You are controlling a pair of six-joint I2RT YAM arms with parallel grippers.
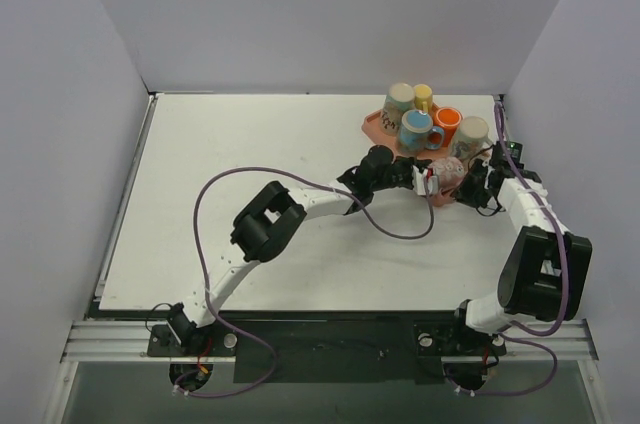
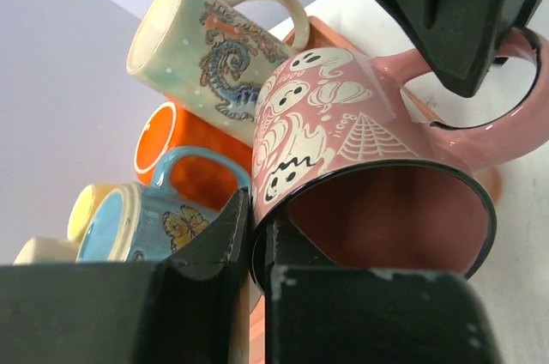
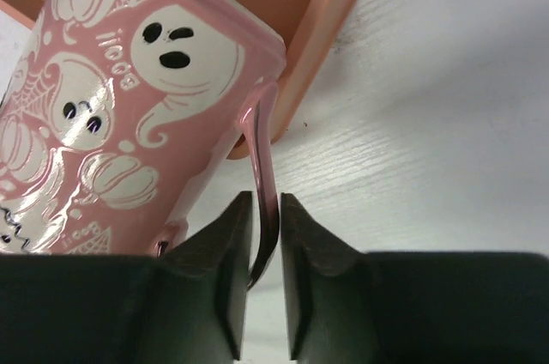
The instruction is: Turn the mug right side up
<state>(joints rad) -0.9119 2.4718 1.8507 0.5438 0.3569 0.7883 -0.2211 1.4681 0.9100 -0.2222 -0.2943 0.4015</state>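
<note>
Tipped on its side in the air above the near rim of the tray (image 1: 370,125), the pink ghost mug (image 2: 343,124) is held from both ends. The left jaws are closed on its dark-edged rim, one finger (image 2: 214,239) outside the wall and the other inside the mouth. The right jaws are starting to open around the thin pink handle (image 3: 264,166), on the side of the mug away from the tray's middle. The mug's open mouth faces the left wrist camera and its base points toward the tray's right end. Farther back on the tray stand an orange mug (image 1: 447,124), a blue butterfly mug (image 1: 418,130) and a cream dragon mug (image 1: 468,134).
</note>
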